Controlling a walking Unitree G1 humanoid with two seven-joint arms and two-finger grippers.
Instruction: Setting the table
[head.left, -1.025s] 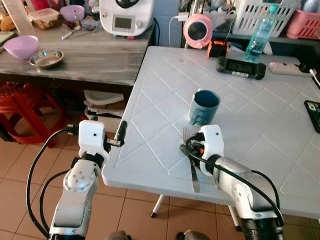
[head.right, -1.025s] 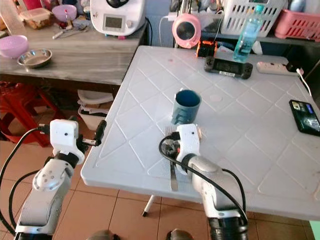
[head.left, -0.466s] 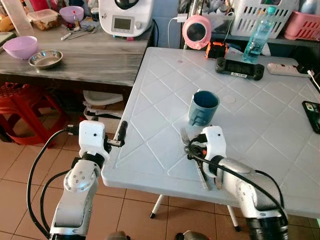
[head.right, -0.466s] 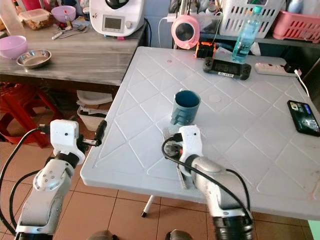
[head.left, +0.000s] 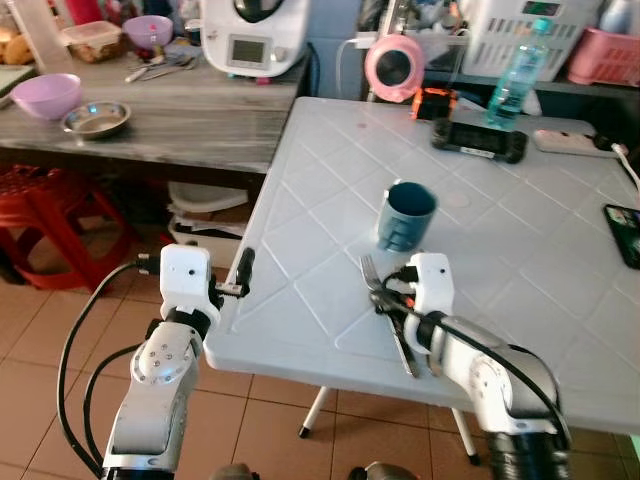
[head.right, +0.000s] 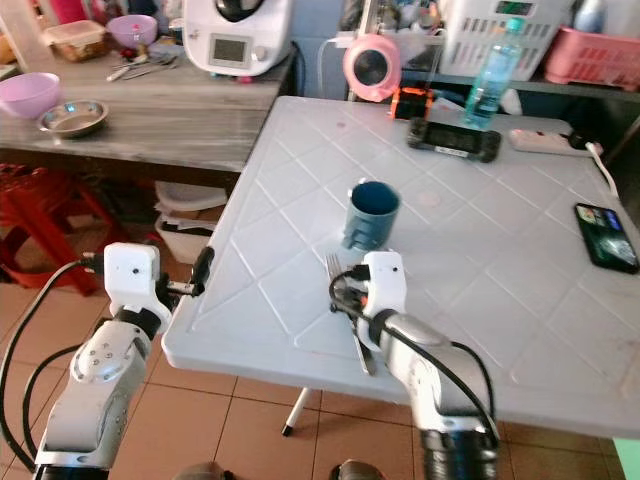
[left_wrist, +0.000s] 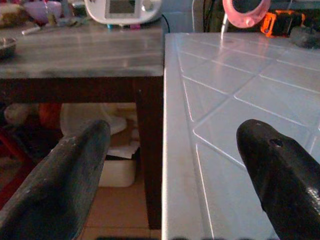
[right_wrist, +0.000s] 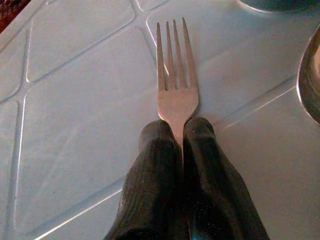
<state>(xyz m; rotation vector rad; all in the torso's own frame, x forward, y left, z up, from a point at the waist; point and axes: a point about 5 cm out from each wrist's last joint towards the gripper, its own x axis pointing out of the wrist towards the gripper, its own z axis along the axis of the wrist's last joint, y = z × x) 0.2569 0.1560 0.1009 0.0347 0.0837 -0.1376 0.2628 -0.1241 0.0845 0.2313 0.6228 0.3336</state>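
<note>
Two right gripper (right_wrist: 179, 137) fingers pinch fork (right_wrist: 175, 80) flat on table (head.left: 320, 190).

My right arm reaches forward and bends inward at the elbow, its white wrist housing low over the surface, a black cable looped along it. My right gripper (right_wrist: 180, 135) has its two black fingers (right_wrist: 150, 175) pressed side by side, clamped on the neck of a fork (right_wrist: 175, 90). My left arm is raised in front of me, forearm upright, and my left gripper (left_wrist: 170, 150) points forward with its fingers (left_wrist: 65, 170) spread wide, holding nothing.
</note>
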